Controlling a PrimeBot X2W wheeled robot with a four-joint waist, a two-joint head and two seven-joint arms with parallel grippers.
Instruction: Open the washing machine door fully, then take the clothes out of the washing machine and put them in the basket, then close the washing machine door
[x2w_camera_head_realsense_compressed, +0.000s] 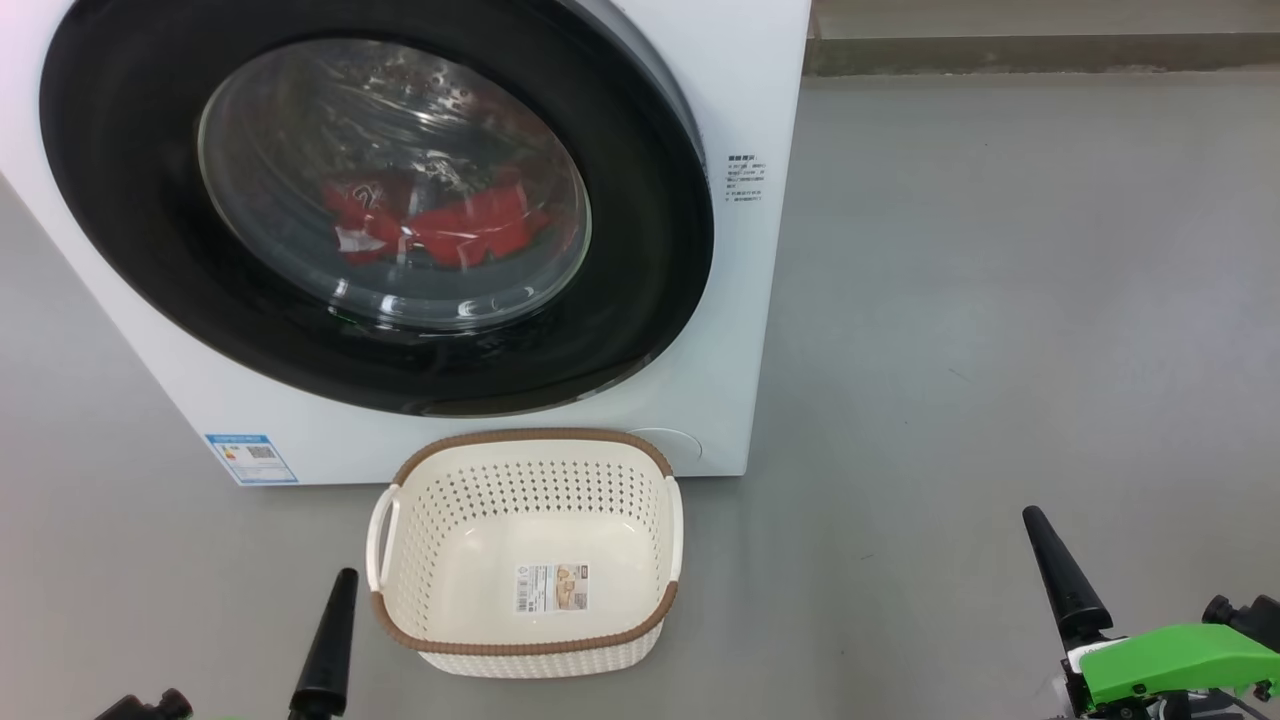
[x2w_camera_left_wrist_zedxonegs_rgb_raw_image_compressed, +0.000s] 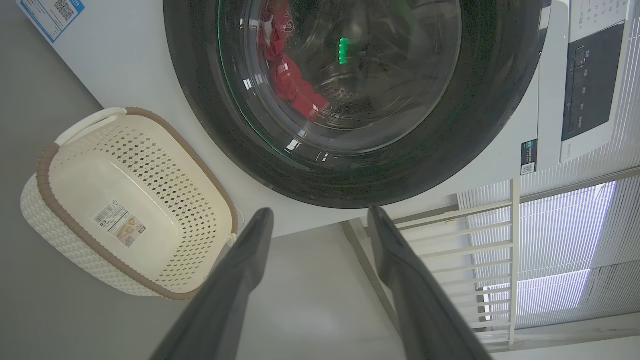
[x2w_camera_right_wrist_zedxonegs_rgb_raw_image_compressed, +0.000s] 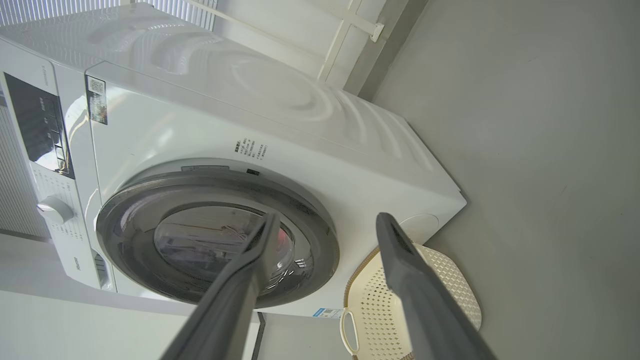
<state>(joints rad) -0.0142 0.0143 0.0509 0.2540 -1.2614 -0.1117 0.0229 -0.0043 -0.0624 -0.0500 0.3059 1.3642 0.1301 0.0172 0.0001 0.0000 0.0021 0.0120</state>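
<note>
The left gripper (x2w_camera_left_wrist_zedxonegs_rgb_raw_image_compressed: 320, 212) is hanging with its two dark fingers spread wide and nothing between them. In the head view it is sitting at about 8 o'clock from the basket (x2w_camera_head_realsense_compressed: 530, 437), just beside that corner but apart from it. The right gripper (x2w_camera_right_wrist_zedxonegs_rgb_raw_image_compressed: 327, 217) is likewise standing wide open and empty, waiting well apart from the basket at about 4 o'clock, over bare grey floor (x2w_camera_head_realsense_compressed: 1000, 300).

Moving outward, the basket is resting on the floor at 6 o'clock from the washing machine door (x2w_camera_head_realsense_compressed: 390, 130), close against the front of the washing machine (x2w_camera_head_realsense_compressed: 740, 100). It is holding no garment; a paper label is showing on its base.

The door is looking shut against the white front, as far as the views let me judge. The clothes (x2w_camera_head_realsense_compressed: 440, 230) are lying behind its glass, a red heap low in the drum, slightly toward 5 o'clock from the window's centre.

I am judging that the task is only beginning: no step is showing as done. Opening the door fully is the step in hand, and neither gripper is touching the door. Emptying the drum into the basket and closing the door are both waiting.
</note>
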